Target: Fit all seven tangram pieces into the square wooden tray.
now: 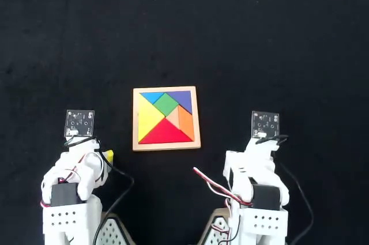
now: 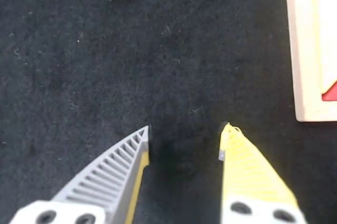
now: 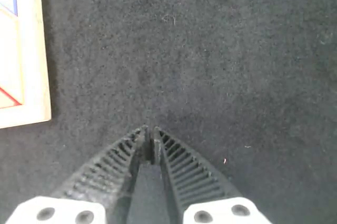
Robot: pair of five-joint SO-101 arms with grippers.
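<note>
Item inspected: the square wooden tray (image 1: 166, 146) lies flat at the middle of the table's black cloth (image 1: 259, 43), ahead of and between the two arms.

Stage: judged complete, or at final check. Seven coloured pieces sit inside the rim and none lies loose on the cloth. If that holds, the next move calls for no further placing. It needs only a check that each piece lies flush, and pressing down any raised corner.

Condition of contents:
- The red triangle (image 1: 166, 134) fills the near edge and the yellow triangle (image 1: 147, 119) the left side.
- The blue triangle (image 1: 152, 96) and purple triangle (image 1: 183, 98) take the far corners, with the green square (image 1: 166, 104) between them.
- The orange piece (image 1: 185, 123) runs along the right side, and a pale triangle (image 1: 172, 119) sits at the centre.
- The seams look closed, though the high view is too distant to confirm that every piece is seated level.

Grippers:
- The left gripper (image 2: 186, 129) hovers over bare cloth with its jaws spread and nothing between them. The tray's corner (image 2: 295, 50) lies off to its side, apart from it.
- The right gripper (image 3: 150, 129) has its jaws pressed together on nothing, near the tray's opposite corner (image 3: 39, 50) and not touching it.
</note>
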